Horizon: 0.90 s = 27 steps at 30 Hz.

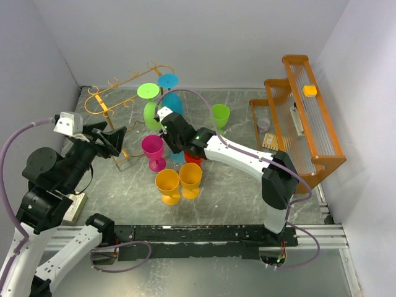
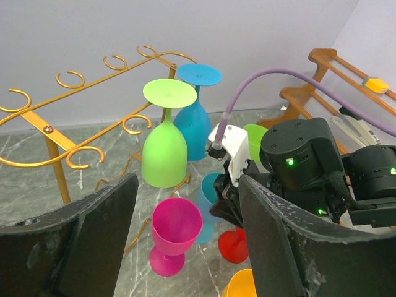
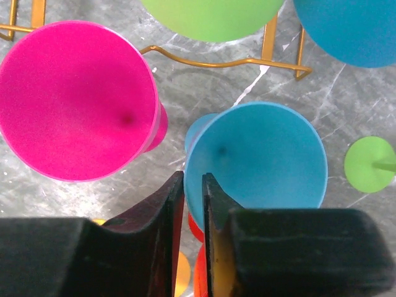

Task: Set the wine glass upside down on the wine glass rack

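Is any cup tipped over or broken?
No, nothing stands out. The pink glass stands upright on the table, and the green glass and blue glass hang neatly upside down on the wine glass rack.

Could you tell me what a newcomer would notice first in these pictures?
Probably the bright cluster of upright glasses mid-table, where the right gripper pinches the rim of the light blue glass beside the magenta glass. Behind them, a green glass and a deeper blue glass hang upside down on the gold wire rack.
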{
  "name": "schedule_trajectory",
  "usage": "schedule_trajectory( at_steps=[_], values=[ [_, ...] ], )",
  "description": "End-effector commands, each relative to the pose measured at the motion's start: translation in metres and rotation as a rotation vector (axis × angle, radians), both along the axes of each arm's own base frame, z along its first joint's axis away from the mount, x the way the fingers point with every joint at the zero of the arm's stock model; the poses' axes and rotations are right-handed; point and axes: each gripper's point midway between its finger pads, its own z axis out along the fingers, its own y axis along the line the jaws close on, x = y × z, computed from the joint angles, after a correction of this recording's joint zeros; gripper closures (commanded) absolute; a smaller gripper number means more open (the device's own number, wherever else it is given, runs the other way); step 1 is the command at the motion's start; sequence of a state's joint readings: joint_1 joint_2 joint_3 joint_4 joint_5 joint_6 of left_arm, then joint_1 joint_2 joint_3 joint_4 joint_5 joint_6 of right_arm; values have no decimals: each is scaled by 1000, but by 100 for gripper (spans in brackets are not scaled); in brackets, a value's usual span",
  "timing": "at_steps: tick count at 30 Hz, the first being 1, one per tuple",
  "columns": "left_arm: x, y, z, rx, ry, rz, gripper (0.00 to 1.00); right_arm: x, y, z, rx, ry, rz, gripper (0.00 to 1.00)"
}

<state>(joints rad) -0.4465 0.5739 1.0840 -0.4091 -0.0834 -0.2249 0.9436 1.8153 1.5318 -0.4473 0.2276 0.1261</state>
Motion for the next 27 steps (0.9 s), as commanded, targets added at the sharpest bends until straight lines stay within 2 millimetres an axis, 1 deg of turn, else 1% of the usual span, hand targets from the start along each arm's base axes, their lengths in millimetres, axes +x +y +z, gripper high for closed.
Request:
schedule_trajectory(
  at_steps=[1,4,8,10,13,15,18,21,23,26,27],
  values=[
    [0,1,20,-27,-45,2,23,5,-3,5,-57,-54,70,87],
    [1,-1,22,-29,-44,-2,23,4,-2,12,-57,-80,103,99],
    [5,-4,27,-35,-54,-7,22,8,-7,24,-57,-124,90,100],
    [7,-6,29,-39,-59,-15,23,9,-9,33,-40,-148,84,100],
    [12,-12,32,-50,-65,-30,23,11,-12,49,-2,-196,65,100],
    [14,-14,34,-62,-70,-39,23,12,-16,66,43,-245,50,100],
    [17,-19,32,-85,-64,-53,23,12,-27,87,89,-303,8,100],
    [19,-26,28,-128,-39,-78,22,9,-43,107,129,-349,-50,100],
    [21,-35,27,-133,-47,-121,23,4,-55,117,167,-376,-78,100],
    [21,-53,25,-220,-21,-203,23,-9,-69,132,256,-418,-82,100],
    [21,-61,19,-237,-10,-246,23,-14,-72,138,292,-437,-76,100]
  ],
)
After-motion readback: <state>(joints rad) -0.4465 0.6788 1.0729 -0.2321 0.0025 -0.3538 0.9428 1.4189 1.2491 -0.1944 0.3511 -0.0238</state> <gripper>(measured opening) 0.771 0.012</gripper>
